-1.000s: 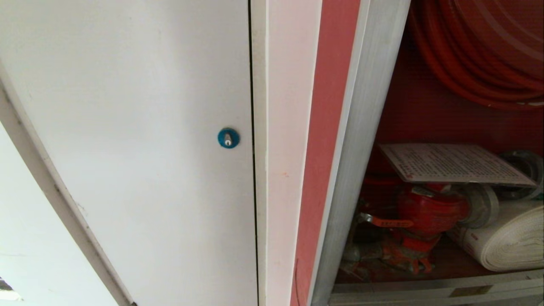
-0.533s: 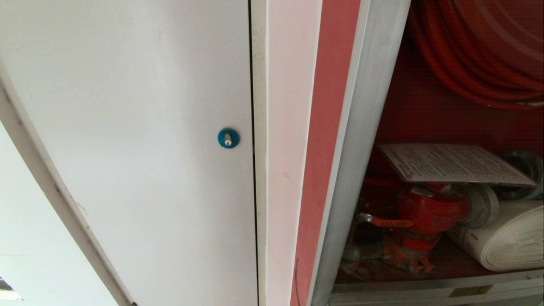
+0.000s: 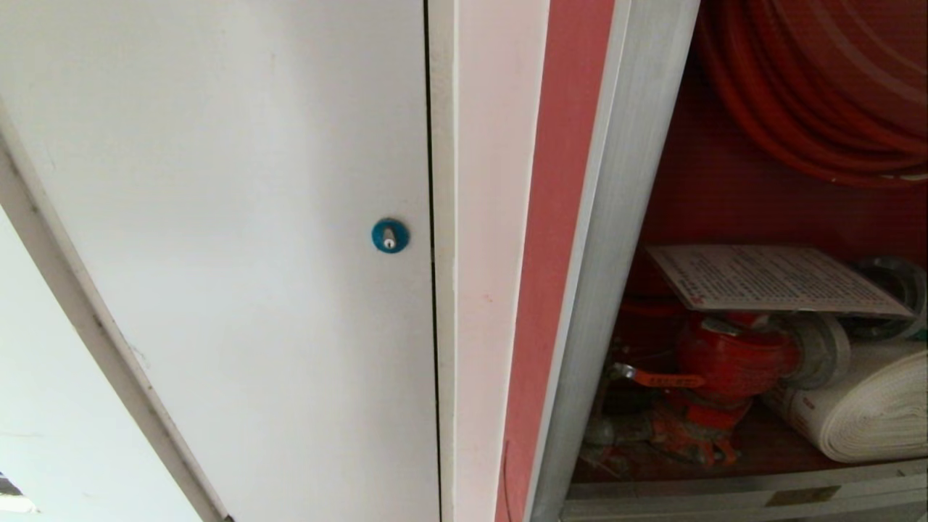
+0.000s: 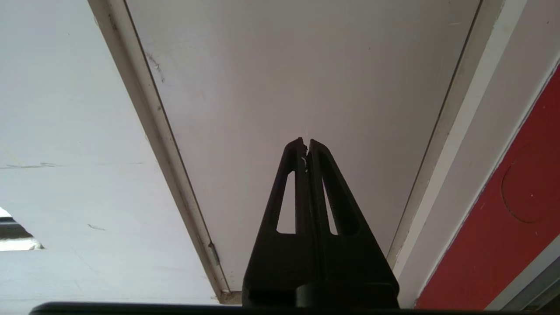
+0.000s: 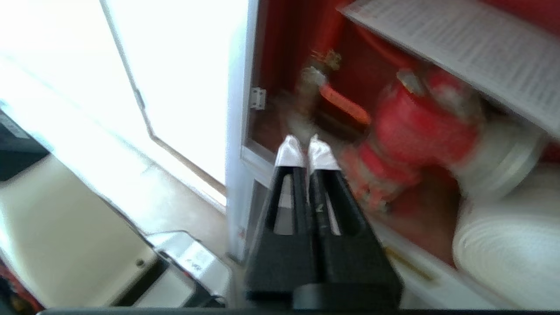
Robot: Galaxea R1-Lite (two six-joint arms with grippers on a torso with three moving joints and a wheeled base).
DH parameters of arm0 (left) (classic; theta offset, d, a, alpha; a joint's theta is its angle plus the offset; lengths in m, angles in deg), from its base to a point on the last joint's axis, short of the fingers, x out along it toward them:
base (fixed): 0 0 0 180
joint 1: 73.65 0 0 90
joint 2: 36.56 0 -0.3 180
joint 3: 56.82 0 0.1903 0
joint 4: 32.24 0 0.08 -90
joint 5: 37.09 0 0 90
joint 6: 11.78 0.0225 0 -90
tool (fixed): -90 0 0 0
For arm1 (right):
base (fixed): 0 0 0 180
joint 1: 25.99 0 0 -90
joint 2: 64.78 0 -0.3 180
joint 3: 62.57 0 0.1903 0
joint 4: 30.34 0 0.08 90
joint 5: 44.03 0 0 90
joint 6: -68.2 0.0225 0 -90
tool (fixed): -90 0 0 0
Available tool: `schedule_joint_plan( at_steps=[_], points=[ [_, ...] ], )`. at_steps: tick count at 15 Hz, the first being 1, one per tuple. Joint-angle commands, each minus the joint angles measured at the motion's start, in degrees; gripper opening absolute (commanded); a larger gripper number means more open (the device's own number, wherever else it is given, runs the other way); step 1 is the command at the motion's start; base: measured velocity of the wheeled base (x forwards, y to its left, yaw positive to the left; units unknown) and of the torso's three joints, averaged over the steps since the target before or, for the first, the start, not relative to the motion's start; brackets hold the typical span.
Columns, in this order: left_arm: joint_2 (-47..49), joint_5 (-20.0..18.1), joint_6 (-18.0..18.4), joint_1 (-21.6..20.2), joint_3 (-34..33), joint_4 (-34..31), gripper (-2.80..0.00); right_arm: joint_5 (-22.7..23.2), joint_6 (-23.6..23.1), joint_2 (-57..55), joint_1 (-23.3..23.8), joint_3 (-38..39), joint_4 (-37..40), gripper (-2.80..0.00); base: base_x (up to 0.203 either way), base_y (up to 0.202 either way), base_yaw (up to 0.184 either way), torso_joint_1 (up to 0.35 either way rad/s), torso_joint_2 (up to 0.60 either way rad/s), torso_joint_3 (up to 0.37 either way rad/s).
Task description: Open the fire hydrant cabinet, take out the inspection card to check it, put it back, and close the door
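Setting: white wall panel (image 3: 217,217) with blue round lock (image 3: 390,235), left of the open fire hydrant cabinet (image 3: 602,290). Right gripper (image 5: 306,153): jaws pressed together, empty, before the cabinet's lower frame. Left gripper (image 4: 305,146): jaws pressed together, facing the white panel. Inspection card (image 3: 768,279): inside the cabinet, lying flat atop the red valve (image 3: 725,359), long axis across the cabinet. White rolled hose (image 3: 863,413): right of the valve.
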Motion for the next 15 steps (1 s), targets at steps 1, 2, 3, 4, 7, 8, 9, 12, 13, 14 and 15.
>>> schedule_joint_plan(
  at_steps=[1,2,3,4,7,8,9,12,13,14,15],
  points=[
    [0.07,-0.05,0.04,-0.02,-0.44,0.02,-2.8,-0.19,3.38,0.56,0.0,0.08,-0.27,-2.8,0.0,0.0,0.0,0.0,0.0,0.0],
    [0.07,0.01,0.04,-0.02,-0.44,0.02,-2.8,-0.6,4.7,0.9,0.04,-0.29,-0.62,-2.8,0.0,0.0,0.0,0.0,0.0,0.0],
    [0.07,-0.05,0.03,-0.02,-0.44,0.02,-2.8,-1.27,7.3,1.36,0.1,-0.35,-2.05,-2.8,0.0,0.0,0.0,0.0,0.0,0.0],
    [0.07,-0.05,0.0,-0.02,-0.44,0.02,-2.8,-1.94,10.0,2.41,0.59,-0.18,-4.12,-2.8,0.0,0.0,0.0,0.0,0.0,0.0],
    [0.07,-0.03,-0.04,-0.02,-0.44,0.02,-2.8,-1.95,13.26,3.65,8.49,0.12,-6.37,-2.8,0.0,0.0,0.0,0.0,0.0,0.0],
    [0.07,-0.05,0.01,-0.02,-0.44,0.02,-2.8,-1.92,13.62,4.84,11.22,0.0,-6.58,-2.8,0.0,0.0,0.0,0.0,0.0,0.0],
    [0.07,-0.05,0.04,-0.02,-0.44,0.02,-2.8,-1.9,13.84,6.38,13.89,-0.09,-6.65,-2.8,0.0,0.0,0.0,0.0,0.0,0.0],
    [0.07,-0.05,-0.04,-0.02,-0.44,0.02,-2.8,-1.95,15.74,12.75,17.77,0.01,-5.86,-2.8,0.0,0.0,0.0,0.0,0.0,0.0],
    [0.07,-0.05,-0.03,-0.02,-0.36,0.02,-2.8,-2.13,16.06,15.2,18.68,-0.01,-4.93,-2.8,0.0,0.0,0.0,0.0,0.0,0.0],
    [0.07,-0.02,0.04,-0.02,-0.44,0.02,-2.8,-2.42,16.22,17.34,19.58,-0.06,-3.98,-2.8,0.0,0.0,0.0,0.0,0.0,0.0],
    [0.07,-0.05,-0.04,-0.02,-0.44,0.02,-2.8,-2.58,16.29,19.26,20.74,-0.08,-3.22,-2.8,0.0,0.0,0.0,0.0,0.0,0.0]
  ],
)
